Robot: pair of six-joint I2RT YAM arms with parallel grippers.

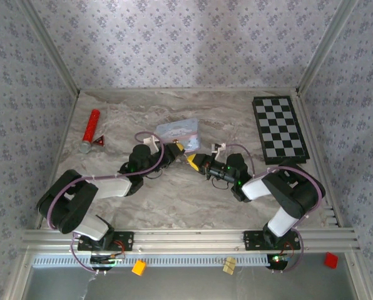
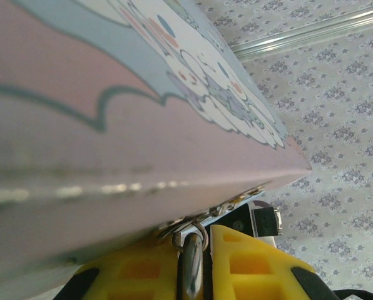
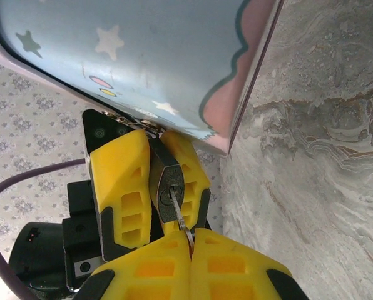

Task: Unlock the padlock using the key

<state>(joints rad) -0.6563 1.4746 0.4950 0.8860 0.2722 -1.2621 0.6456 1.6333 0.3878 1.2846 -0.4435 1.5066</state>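
Note:
The padlock (image 3: 168,187) is a small black block, clamped between the yellow fingers (image 3: 121,187) of my left gripper (image 1: 177,149). Its keyhole end faces my right gripper (image 3: 191,240). In the left wrist view its silvery shackle (image 2: 193,269) stands between my left gripper's (image 2: 196,240) fingertips, with a small ring through it, close under the pale blue tin (image 2: 111,125). The key (image 3: 179,215), a thin grey sliver, is pinched in my shut right gripper (image 1: 193,161). Its tip is in the keyhole.
The pale blue tin (image 1: 179,129) lies just behind both grippers. A red cylinder (image 1: 91,129) and a small red triangular piece (image 1: 101,142) lie at the left. A chessboard (image 1: 280,128) lies at the back right. Patterned walls close in three sides.

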